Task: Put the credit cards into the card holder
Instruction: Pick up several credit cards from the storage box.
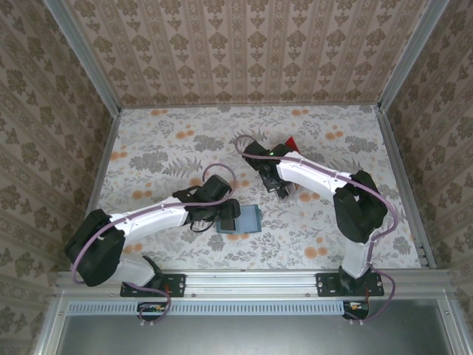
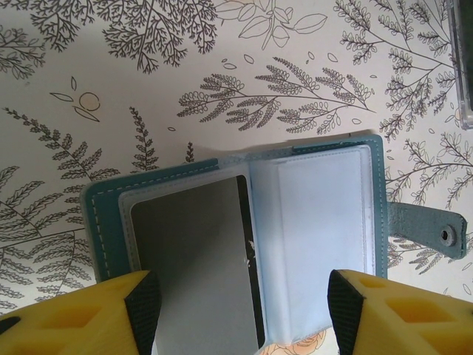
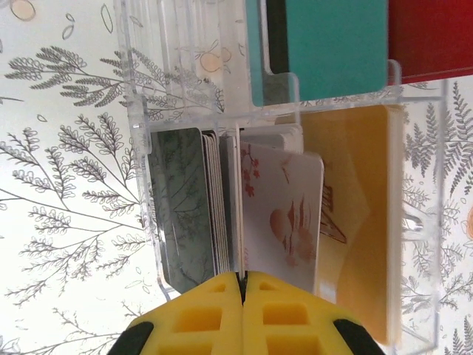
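The card holder (image 2: 244, 244) lies open on the table, dark teal with pale clear pockets and a snap tab at its right. A dark grey card (image 2: 196, 259) sits in its left pocket. My left gripper (image 2: 244, 314) stands open over it, one fingertip (image 2: 144, 307) on each side. In the top view the card holder (image 1: 250, 218) lies just right of the left gripper (image 1: 225, 214). My right gripper (image 3: 242, 285) is shut on the edge of a white credit card with red print (image 3: 284, 214). That card stands in a clear rack (image 3: 144, 185) among grey-green, tan (image 3: 358, 222), teal (image 3: 329, 44) and red (image 3: 432, 33) credit cards.
The rack's corner (image 2: 462, 66) shows at the top right of the left wrist view. In the top view a red card (image 1: 290, 143) sticks out behind the right gripper (image 1: 284, 186). Metal rails and patterned walls bound the flowered table (image 1: 162, 148).
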